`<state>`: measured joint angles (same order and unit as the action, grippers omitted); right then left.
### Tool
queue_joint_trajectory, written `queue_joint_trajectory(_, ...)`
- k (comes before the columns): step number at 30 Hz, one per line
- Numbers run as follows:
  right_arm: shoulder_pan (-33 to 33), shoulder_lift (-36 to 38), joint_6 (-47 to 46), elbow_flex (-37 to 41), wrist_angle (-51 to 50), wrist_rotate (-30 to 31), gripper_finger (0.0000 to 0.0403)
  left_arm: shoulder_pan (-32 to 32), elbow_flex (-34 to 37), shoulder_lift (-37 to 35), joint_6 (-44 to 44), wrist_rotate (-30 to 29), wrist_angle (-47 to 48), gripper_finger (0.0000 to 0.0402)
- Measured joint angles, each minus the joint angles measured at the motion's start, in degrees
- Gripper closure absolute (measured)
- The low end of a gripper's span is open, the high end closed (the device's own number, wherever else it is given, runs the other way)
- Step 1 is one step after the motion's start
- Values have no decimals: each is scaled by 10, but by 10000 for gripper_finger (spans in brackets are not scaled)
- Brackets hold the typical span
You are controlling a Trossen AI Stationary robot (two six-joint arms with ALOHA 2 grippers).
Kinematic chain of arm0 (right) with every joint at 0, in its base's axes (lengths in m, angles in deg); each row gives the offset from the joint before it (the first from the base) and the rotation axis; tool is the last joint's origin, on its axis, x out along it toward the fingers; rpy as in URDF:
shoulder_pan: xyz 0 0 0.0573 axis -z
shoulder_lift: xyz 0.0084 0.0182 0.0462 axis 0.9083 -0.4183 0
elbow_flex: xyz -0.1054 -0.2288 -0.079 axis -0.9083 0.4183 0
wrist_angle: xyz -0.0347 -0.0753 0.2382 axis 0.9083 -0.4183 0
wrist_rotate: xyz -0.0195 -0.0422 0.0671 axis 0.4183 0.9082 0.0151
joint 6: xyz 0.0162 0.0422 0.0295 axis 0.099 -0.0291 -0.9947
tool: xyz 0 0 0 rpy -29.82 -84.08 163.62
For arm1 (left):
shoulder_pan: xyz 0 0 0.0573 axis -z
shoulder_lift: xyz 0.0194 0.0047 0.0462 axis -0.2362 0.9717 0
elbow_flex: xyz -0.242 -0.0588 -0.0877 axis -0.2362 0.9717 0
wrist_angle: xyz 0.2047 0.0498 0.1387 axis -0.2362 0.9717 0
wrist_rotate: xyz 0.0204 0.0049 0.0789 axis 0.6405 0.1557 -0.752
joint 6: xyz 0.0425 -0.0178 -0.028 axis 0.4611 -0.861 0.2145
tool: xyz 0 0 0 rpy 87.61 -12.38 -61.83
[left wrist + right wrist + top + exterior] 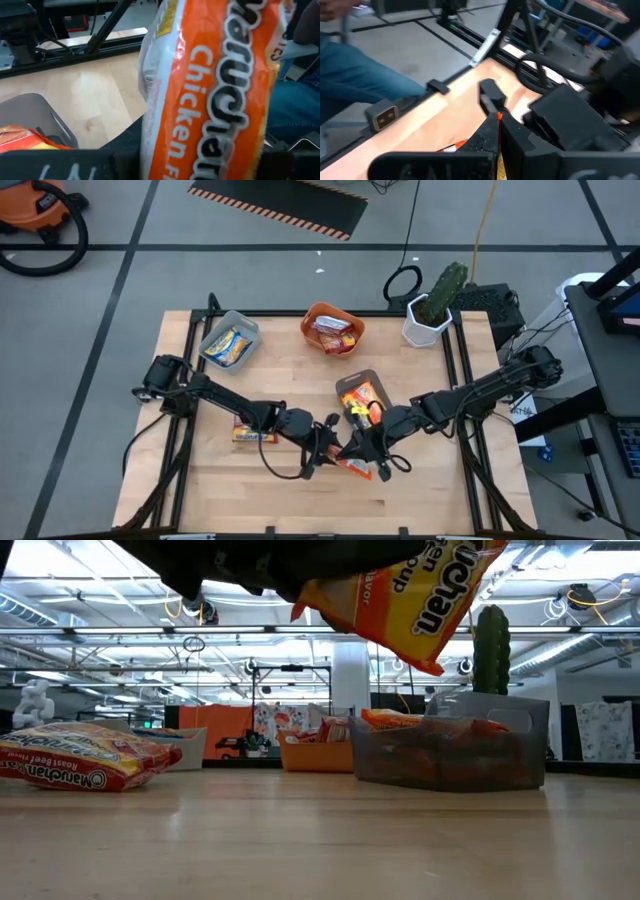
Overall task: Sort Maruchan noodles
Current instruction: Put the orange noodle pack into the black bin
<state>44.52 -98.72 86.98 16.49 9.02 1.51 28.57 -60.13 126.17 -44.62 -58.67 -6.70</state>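
The high view looks straight down on the whole wooden surface (420,490) and both arms from well above, while the low view sits at surface height and faces level across the boards into the room behind. Each wrist view rides close on its arm: the left one is pressed up against an orange Maruchan packet (215,100), the right one looks along the surface edge. High and low views share that lifted packet, the grey tray (450,755) and the cactus (441,292).

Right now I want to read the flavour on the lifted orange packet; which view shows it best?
Left wrist view: the packet fills it, reading "Chicken". Low view shows it hanging overhead, partly cropped. High view shows a small orange patch between the grippers. Right wrist view: a sliver.
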Motion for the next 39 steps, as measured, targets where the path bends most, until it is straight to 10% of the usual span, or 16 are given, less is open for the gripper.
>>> queue_joint_trajectory(20,-37,118,-119,16,-70,298,265,-4,0,-140,-49,-144,212,267)
queue_joint_trajectory(34,-12,156,-115,152,138,314,196,54,13,-252,-83,-447,266,260)
queue_joint_trajectory(39,-6,146,-134,154,145,309,175,48,13,-242,-79,-468,223,259)
